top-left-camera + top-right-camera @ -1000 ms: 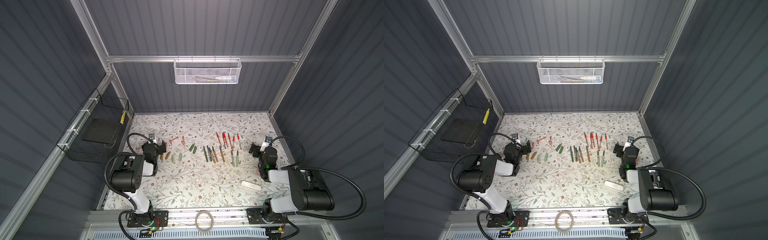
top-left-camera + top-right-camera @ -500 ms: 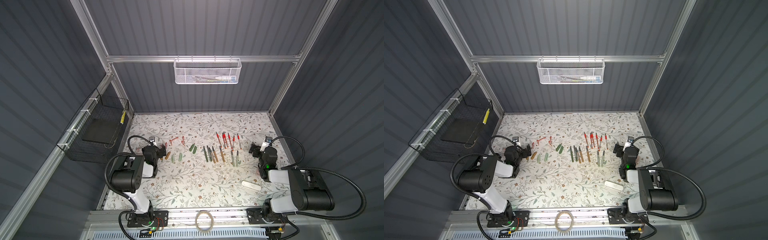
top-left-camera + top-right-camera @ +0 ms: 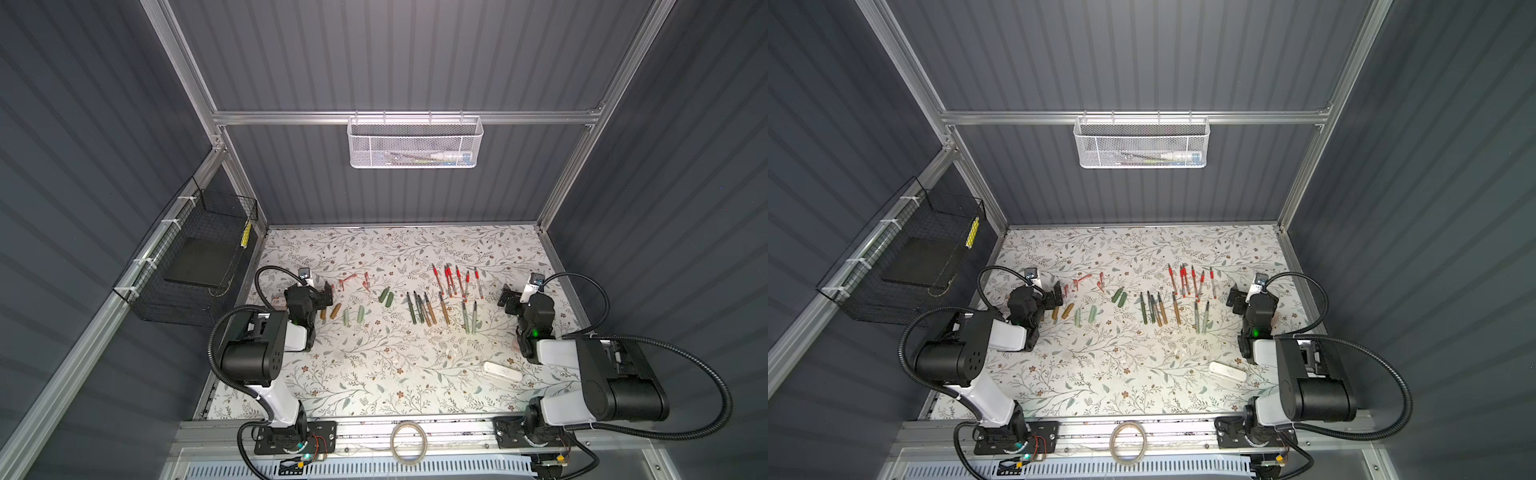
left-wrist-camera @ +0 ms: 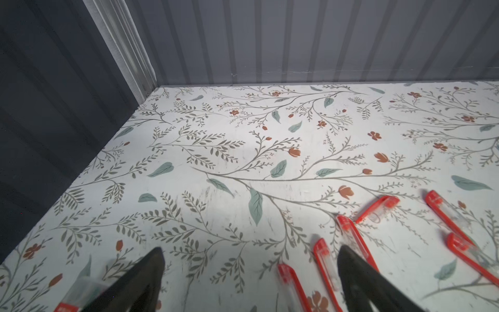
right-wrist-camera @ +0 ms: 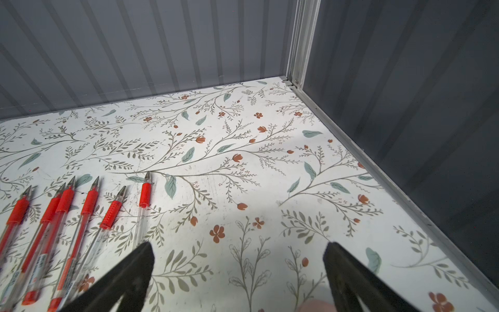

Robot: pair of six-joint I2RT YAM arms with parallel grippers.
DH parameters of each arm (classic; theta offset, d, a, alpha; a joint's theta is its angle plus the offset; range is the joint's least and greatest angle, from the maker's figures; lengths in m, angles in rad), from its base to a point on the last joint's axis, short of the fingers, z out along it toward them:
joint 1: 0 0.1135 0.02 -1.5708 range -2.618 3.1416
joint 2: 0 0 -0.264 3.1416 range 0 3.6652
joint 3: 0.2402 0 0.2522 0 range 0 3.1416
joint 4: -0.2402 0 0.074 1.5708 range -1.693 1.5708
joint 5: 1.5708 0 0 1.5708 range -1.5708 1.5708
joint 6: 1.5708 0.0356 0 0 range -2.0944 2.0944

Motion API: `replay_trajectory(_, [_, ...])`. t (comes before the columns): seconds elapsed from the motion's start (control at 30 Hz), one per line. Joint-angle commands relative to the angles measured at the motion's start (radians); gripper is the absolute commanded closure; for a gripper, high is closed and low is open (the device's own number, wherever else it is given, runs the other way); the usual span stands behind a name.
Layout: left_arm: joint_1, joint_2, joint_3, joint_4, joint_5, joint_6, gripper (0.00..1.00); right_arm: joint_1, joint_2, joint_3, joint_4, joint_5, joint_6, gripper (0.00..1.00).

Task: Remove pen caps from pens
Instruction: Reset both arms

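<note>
**A:** Is much work left here?

**B:** I judge almost none. In a top view the white case (image 3: 501, 371) lies at lower right. Mid-frame, the thick pens (image 3: 429, 309) lie in a row, with their short caps (image 3: 360, 314) apart at the left. Farther back, the red pens (image 5: 90, 198) show bare tips, and the red caps (image 4: 351, 235) lie loose on the surface.

**A:** And the pincers?

**B:** The left pincer (image 4: 248, 256) and the right pincer (image 5: 239, 248) both stand wide apart and hold nothing.

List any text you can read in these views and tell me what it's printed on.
"DELI", as far as I can tell: black print on the clear-barrelled red-ink pens in the right wrist view. The rest of that print is blurred.
Yellow tag in the black wire basket: too small to read.
Label on the white tube in the white mesh basket: too small to read.
Nothing else is legible.
</note>
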Motion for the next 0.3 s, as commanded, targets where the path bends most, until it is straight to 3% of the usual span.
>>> replay_trajectory(0.0, [-0.001,-0.004,-0.004,-0.067,-0.024,-0.012,0.0,-0.003,-0.002,0.024,0.015,-0.002,0.011,0.01])
replay_trajectory(0.27, [-0.001,-0.007,-0.013,-0.052,-0.02,-0.009,0.0,-0.003,-0.005,0.02,0.019,-0.005,0.011,0.01])
